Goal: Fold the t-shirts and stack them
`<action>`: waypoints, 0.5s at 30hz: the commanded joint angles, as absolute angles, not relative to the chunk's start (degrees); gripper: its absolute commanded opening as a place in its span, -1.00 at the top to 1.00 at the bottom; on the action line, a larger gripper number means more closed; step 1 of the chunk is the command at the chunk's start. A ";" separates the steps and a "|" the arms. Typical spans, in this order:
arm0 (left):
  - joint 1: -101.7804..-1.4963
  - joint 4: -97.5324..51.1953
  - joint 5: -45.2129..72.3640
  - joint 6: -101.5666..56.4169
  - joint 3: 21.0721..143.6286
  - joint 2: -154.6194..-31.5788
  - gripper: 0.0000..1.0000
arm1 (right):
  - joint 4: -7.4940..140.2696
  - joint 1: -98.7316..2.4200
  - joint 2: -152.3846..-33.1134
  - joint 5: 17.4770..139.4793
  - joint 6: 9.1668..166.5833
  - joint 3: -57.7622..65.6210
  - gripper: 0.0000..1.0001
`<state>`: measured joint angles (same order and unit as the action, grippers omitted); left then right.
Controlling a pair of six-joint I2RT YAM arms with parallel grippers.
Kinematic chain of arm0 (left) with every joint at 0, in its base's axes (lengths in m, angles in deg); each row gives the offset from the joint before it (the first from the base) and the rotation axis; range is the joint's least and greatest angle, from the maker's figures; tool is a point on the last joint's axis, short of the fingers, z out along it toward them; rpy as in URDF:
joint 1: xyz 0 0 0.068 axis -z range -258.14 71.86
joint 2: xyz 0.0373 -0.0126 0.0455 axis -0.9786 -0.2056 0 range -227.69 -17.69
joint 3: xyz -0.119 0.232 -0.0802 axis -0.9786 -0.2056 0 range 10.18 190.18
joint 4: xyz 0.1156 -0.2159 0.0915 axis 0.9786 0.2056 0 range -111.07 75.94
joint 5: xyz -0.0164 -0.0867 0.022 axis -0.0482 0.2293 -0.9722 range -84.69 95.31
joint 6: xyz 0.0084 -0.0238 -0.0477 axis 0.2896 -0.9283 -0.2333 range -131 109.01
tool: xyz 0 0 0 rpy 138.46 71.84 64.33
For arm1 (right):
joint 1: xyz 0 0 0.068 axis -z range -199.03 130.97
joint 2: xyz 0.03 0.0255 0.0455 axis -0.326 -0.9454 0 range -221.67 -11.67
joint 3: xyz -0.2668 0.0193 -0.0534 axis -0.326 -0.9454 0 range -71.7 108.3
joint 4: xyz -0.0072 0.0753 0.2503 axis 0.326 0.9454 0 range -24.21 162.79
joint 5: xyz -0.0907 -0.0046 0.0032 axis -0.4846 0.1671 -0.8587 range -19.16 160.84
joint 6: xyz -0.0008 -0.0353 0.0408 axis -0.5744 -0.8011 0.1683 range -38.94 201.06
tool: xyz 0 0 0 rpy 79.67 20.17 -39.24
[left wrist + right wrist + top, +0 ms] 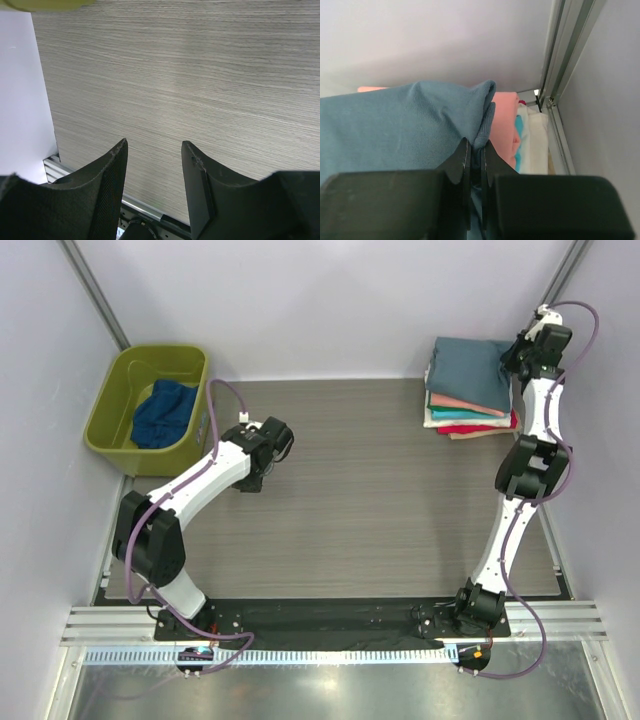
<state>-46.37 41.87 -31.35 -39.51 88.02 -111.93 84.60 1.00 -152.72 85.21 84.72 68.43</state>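
Grey-blue shirt (395,130) is gripped at its folded corner by the right end effector (475,150). The jaws are squeezed down to a narrow slit with only that cloth between them. That shirt is laid on top of the stack and spreads out to the left of the fingertips. Right under it, just to the right of the fingertips, a salmon pink shirt (505,120) can be seen, then a sliver of teal shirt (519,150) and a white shirt (536,150). A red shirt (480,427) is tucked in near the bottom, made out only from overhead.

Over on the other side, the left end effector (154,145) is held about half open with nothing between its jaws, just bare wood-grain bench (200,75) ahead of it. A dark navy shirt (165,412) is crumpled in the olive tub (105,415), near that end effector and off to its far left.
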 commanded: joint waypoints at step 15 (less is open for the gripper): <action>-46.23 42.13 -32.83 -40.70 88.32 -110.60 0.03 | 76.08 1.10 -149.67 74.80 87.39 59.79 -0.23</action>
